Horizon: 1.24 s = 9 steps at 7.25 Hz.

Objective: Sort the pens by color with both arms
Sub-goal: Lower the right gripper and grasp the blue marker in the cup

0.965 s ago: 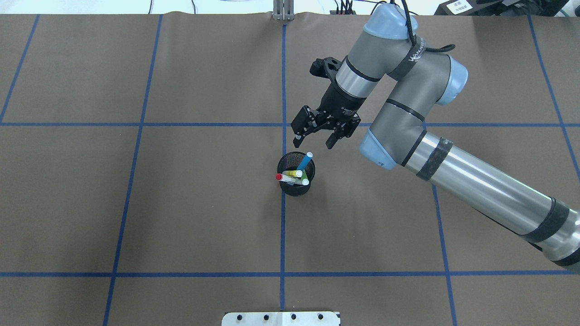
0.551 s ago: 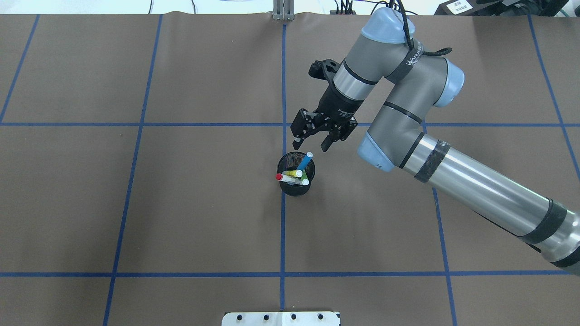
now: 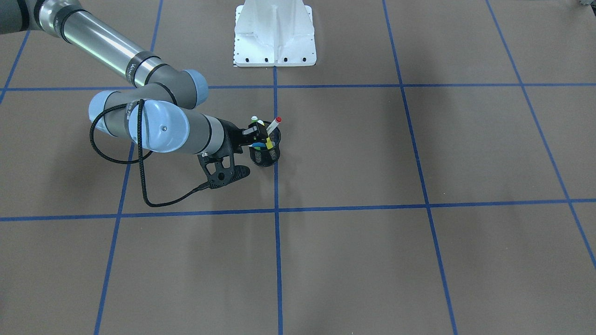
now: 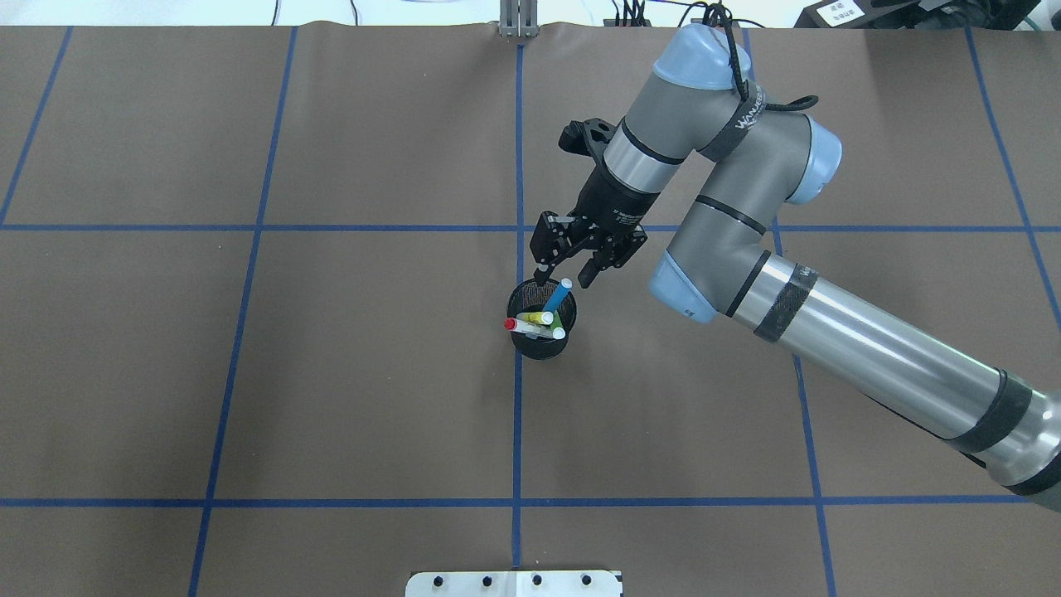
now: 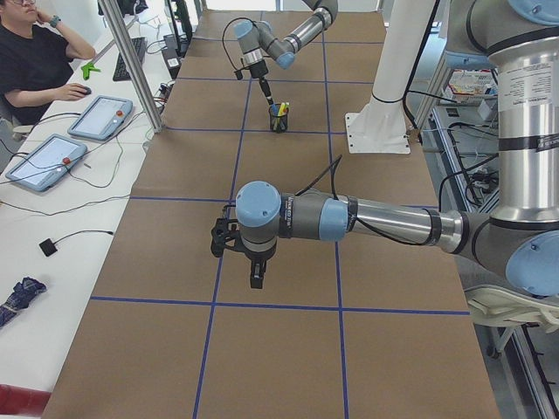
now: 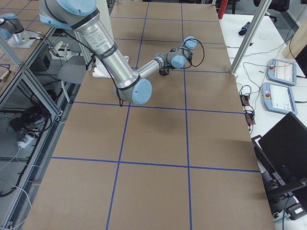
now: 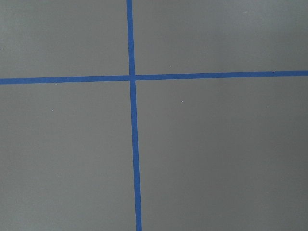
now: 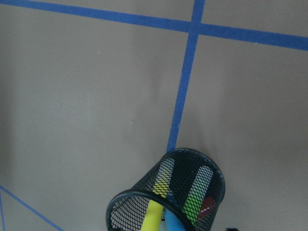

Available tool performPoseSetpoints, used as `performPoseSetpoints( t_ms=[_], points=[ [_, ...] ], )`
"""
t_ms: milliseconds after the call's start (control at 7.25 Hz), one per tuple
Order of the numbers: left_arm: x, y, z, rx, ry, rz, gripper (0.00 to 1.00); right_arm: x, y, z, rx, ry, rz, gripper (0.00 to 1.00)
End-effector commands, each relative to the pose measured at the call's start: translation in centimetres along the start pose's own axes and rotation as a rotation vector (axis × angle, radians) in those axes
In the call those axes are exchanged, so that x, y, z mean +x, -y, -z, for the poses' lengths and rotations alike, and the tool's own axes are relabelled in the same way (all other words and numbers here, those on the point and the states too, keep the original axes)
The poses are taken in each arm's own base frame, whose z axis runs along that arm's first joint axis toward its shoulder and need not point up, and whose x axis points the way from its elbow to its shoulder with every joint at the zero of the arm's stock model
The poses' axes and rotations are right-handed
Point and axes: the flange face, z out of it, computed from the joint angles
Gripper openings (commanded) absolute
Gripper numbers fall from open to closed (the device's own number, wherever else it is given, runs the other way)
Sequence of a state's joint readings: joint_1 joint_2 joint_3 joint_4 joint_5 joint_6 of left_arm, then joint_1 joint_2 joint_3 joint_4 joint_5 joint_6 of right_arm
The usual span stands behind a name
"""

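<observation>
Four slim markers lean in the black mesh cup (image 4: 540,348) near the middle of the brown table (image 4: 331,373): the blue marker (image 4: 558,295), yellow marker (image 4: 537,317), green marker (image 4: 557,327) and white red-capped marker (image 4: 522,326). The black right gripper (image 4: 563,279) hangs just over the rim, fingers spread either side of the blue marker's pale tip. A finger catching the rim could tip the light cup, and an off-centre squeeze could push the marker aside. The left gripper (image 5: 256,278) is well apart from the cup, and I cannot tell how its fingers stand.
</observation>
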<state>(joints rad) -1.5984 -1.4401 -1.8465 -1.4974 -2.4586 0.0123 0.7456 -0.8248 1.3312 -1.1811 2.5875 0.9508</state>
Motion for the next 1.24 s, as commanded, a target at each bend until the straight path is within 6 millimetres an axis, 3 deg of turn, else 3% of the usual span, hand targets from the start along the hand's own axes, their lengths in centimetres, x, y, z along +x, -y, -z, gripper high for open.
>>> performPoseSetpoints(
  t_ms=[0,689,827,1103],
  points=[
    [-0.02,-0.05,-0.02,-0.001,0.0,0.001,1.0,0.17,-0.11,-0.27,-0.003,-0.002,-0.002,0.53],
    [0.18,-0.05,-0.02,0.0,-0.02,0.001,1.0,0.18,-0.31,-0.17,-0.002,0.0,-0.006,0.4],
    [0.19,-0.05,-0.02,0.0,-0.022,0.001,1.0,0.28,-0.34,-0.2,-0.003,0.0,-0.007,0.29],
    [0.44,0.23,0.19,0.004,-0.022,-0.004,1.0,0.56,-0.47,-0.24,-0.003,0.0,-0.006,0.18]
  ],
)
